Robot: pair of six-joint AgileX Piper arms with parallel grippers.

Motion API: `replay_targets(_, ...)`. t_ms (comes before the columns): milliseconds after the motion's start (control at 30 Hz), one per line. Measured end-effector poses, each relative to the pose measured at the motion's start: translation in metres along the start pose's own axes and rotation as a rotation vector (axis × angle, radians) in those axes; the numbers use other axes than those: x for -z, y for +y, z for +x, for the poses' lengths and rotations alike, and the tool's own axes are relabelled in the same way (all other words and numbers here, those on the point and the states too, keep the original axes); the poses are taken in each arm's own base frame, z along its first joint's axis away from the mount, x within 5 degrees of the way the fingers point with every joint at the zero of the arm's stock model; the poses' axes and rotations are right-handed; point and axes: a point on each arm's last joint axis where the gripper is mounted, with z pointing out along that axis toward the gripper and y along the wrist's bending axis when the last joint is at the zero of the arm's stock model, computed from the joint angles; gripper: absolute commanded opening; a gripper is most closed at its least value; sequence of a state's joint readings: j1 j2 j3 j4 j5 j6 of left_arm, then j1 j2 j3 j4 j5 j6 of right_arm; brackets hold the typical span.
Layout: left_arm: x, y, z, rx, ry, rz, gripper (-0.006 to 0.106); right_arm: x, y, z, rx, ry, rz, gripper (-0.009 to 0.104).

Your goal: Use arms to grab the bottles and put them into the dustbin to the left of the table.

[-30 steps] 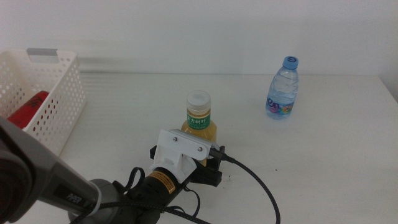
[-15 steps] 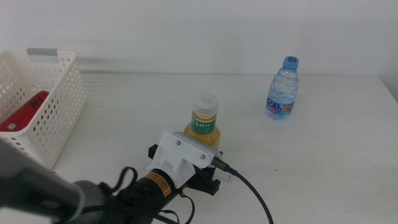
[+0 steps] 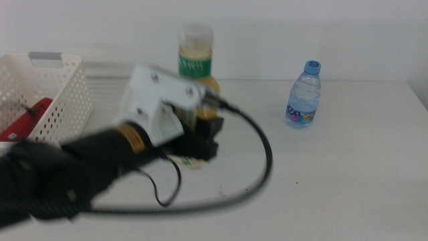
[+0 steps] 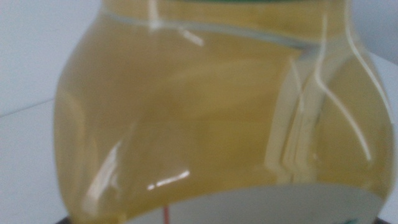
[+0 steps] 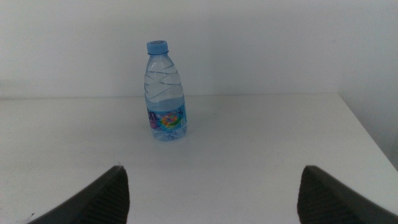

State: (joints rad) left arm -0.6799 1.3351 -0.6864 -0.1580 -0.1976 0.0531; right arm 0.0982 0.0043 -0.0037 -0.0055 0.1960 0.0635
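A yellow tea bottle point(image 3: 196, 67) with green label, a blue-capped water bottle point(image 3: 304, 94) and a white perforated dustbin point(image 3: 60, 94) are seen.

left gripper point(image 3: 195, 127) holds tea bottle point(image 3: 195, 63) above the table point(image 3: 348, 174).

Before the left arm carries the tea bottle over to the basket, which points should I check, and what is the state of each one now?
1. Left gripper holds the tea bottle: ok, bottle is lifted off the table.
2. Bottle upright in the grip: ok, white cap on top.
3. Grip seen closely: cannot tell, the left wrist view is filled by the yellow bottle body.
4. Basket has room: ok, only the red can lies inside.
5. Right gripper out of the way: ok, open, facing the water bottle from a distance.
6. Water bottle undisturbed: ok, standing upright.
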Motion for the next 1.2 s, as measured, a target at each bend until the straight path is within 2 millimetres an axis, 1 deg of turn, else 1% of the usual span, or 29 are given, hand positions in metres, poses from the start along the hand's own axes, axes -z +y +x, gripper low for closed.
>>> replay_targets(67, 0.005, 0.005, -0.016, -0.001, 0.043, -0.011, 0.015, 0.000, 0.000, 0.000, 0.000, 0.000, 0.000, 0.089)
replay_targets(200, 0.010, 0.016, -0.038, 0.016, 0.153, -0.038, 0.015, 0.000, 0.000, 0.000, 0.000, 0.000, 0.000, 0.089)
replay_targets(233, 0.012, 0.020, -0.046, 0.025, 0.181, -0.048, 0.015, 0.000, 0.000, 0.000, 0.000, 0.000, 0.000, 0.089)
replay_targets(300, 0.017, 0.032, -0.056, 0.044, 0.254, -0.077, 0.015, 0.000, 0.000, 0.000, 0.000, 0.000, 0.000, 0.089)
replay_targets(367, 0.026, 0.050, -0.070, 0.056, 0.303, -0.121, 0.015, 0.000, 0.000, 0.000, 0.000, 0.000, 0.000, 0.089)
replay_targets(500, 0.046, 0.093, -0.097, 0.068, 0.359, -0.203, 0.015, 0.000, 0.000, 0.000, 0.000, 0.000, 0.000, 0.089)
replay_targets(667, 0.067, 0.148, -0.119, 0.105, 0.498, -0.272, 0.015, 0.000, 0.000, 0.000, 0.000, 0.000, 0.000, 0.089)
replay_targets(767, 0.072, 0.179, -0.126, 0.150, 0.569, -0.304, 0.015, 0.000, 0.000, 0.000, 0.000, 0.000, 0.000, 0.089)
replay_targets(800, 0.074, 0.186, -0.129, 0.162, 0.581, -0.312, 0.015, 0.000, 0.000, 0.000, 0.000, 0.000, 0.000, 0.089)
replay_targets(933, 0.071, 0.218, -0.128, 0.214, 0.646, -0.329, 0.015, 0.000, 0.000, 0.000, 0.000, 0.000, 0.000, 0.089)
replay_targets(1067, 0.063, 0.245, -0.118, 0.234, 0.678, -0.342, 0.015, 0.000, 0.000, 0.000, 0.000, 0.000, 0.000, 0.089)
replay_targets(1200, 0.064, 0.267, -0.102, 0.283, 0.715, -0.361, 0.015, 0.000, 0.000, 0.000, 0.000, 0.000, 0.000, 0.089)
